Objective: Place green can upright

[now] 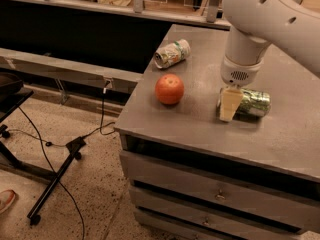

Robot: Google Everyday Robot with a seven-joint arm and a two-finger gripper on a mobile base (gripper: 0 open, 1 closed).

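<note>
Green can (pixel 254 103): on its side; likely light, thin-walled, slick; I'd take it mid-body.
My gripper (pixel 229 106): at its left end; hold cannot tell.

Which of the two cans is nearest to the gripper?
The green can, right of the orange: the gripper is down at it. The pale can lies farther back.

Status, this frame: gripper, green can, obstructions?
Gripper low at the image-left end of the green can. Green can on its side, not yet upright. Orange and paler can apart, further left.
</note>
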